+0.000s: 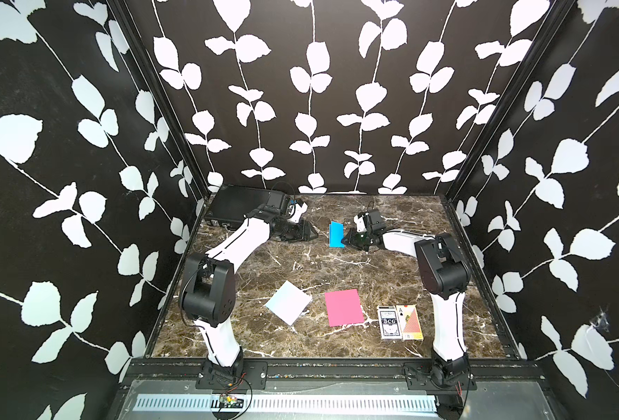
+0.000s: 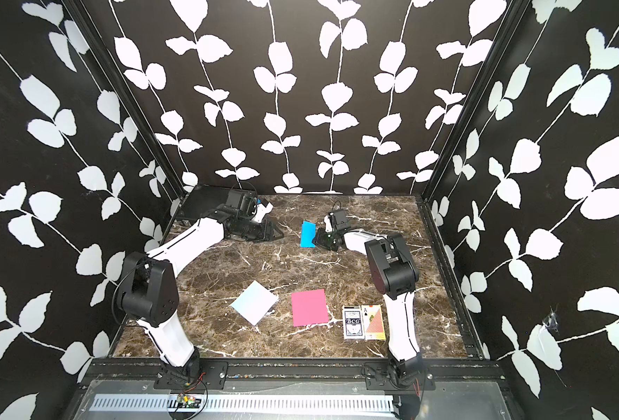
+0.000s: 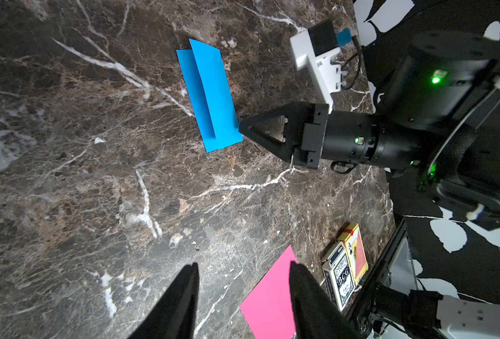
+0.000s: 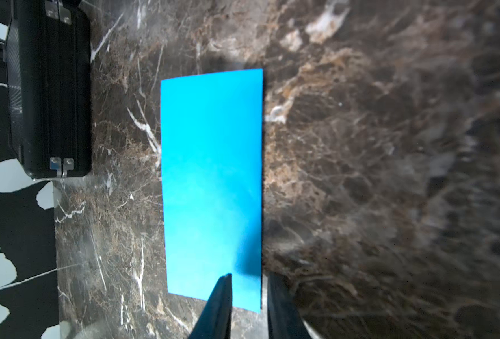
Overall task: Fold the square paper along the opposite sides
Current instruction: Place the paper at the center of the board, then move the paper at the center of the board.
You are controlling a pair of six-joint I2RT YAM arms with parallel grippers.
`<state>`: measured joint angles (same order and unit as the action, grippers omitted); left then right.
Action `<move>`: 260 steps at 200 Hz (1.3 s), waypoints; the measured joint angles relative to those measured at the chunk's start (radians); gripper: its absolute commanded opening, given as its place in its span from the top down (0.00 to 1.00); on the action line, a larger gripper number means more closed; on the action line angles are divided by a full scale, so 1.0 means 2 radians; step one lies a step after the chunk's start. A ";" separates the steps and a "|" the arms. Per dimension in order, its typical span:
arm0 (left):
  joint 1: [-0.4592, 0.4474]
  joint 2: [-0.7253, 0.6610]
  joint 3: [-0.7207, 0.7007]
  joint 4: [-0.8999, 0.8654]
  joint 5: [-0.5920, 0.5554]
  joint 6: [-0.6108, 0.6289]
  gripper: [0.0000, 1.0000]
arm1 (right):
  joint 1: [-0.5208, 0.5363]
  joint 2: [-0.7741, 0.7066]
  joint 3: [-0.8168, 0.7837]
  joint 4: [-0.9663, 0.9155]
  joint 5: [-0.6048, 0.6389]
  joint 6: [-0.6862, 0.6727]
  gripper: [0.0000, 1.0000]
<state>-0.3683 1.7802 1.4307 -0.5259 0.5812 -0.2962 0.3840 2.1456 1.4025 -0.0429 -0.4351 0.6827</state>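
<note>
The blue paper [image 1: 336, 234] [image 2: 308, 234] lies folded in half at the back middle of the marble table, a narrow rectangle. In the left wrist view the blue paper [image 3: 210, 97] shows two layers, the upper flap slightly raised and offset. My right gripper [image 1: 345, 240] [image 3: 240, 127] [image 4: 249, 277] is low at the paper's near right corner. Its jaws stand a narrow gap apart, one finger over the sheet and the other just past its edge. My left gripper [image 1: 313, 233] [image 3: 242, 270] is open and empty, left of the paper and apart from it.
A pink sheet [image 1: 344, 307] and a pale sheet [image 1: 289, 302] lie flat near the front. Two card decks [image 1: 400, 322] sit by the right arm's base. A black case [image 1: 242, 207] [image 4: 49, 88] fills the back left corner behind the left arm.
</note>
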 measured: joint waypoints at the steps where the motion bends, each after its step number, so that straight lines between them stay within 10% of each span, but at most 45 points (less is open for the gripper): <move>1: 0.000 0.000 0.000 0.000 0.000 0.000 0.48 | 0.000 0.000 0.000 0.000 0.000 0.000 0.73; 82: -0.003 0.000 -0.008 0.002 -0.015 -0.004 0.51 | 0.027 -0.156 -0.104 -0.029 0.089 -0.064 0.64; 135: -0.029 0.000 -0.013 0.003 -0.040 -0.009 0.51 | 0.185 -0.331 -0.255 -0.077 0.237 -0.115 0.52; 191: -0.040 0.000 -0.019 0.008 -0.059 -0.018 0.52 | 0.323 -0.279 -0.289 -0.113 0.364 -0.117 0.45; 260: -0.040 0.000 -0.020 0.008 -0.072 -0.020 0.52 | 0.325 -0.219 -0.276 -0.058 0.427 -0.097 0.43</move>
<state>-0.4492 1.7802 1.3911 -0.5106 0.4370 -0.3363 1.0332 1.7069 0.8497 -0.1585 0.4183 0.4881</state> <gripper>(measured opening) 0.484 0.573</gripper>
